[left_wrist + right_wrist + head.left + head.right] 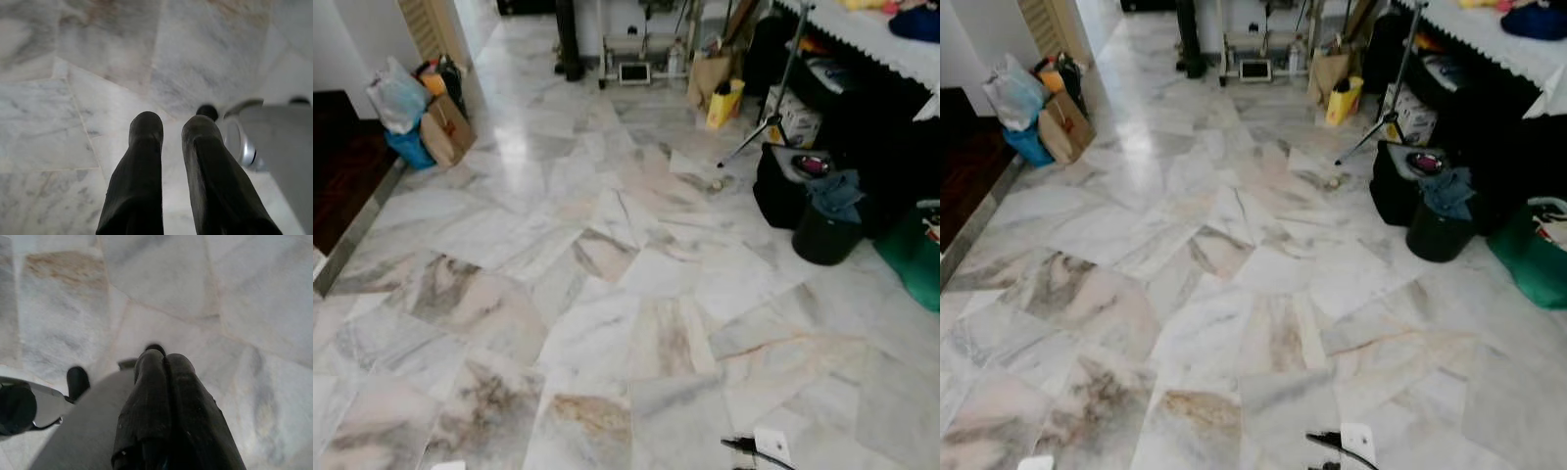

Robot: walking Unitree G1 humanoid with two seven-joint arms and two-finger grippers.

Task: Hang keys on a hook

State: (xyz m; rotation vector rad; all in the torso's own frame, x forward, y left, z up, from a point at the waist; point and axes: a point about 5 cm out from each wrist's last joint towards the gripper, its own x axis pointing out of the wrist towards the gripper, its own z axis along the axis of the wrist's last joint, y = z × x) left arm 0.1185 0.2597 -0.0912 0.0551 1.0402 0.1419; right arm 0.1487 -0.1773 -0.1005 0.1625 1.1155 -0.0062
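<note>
Both arms hang low over a pale marble floor. In the left wrist view, my left gripper points down at the tiles, its two black fingers a narrow gap apart with nothing between them. My right gripper also points at the floor, and its fingers are pressed together with nothing seen between them. Grey parts of my own body sit beside each gripper.
Bags stand at the far left by a dark wooden step. On the right are a black bin, a tripod, a yellow bottle, a green bag and a white-clothed table. A black cable with a white piece, part of my own right arm, shows at the bottom of the head view.
</note>
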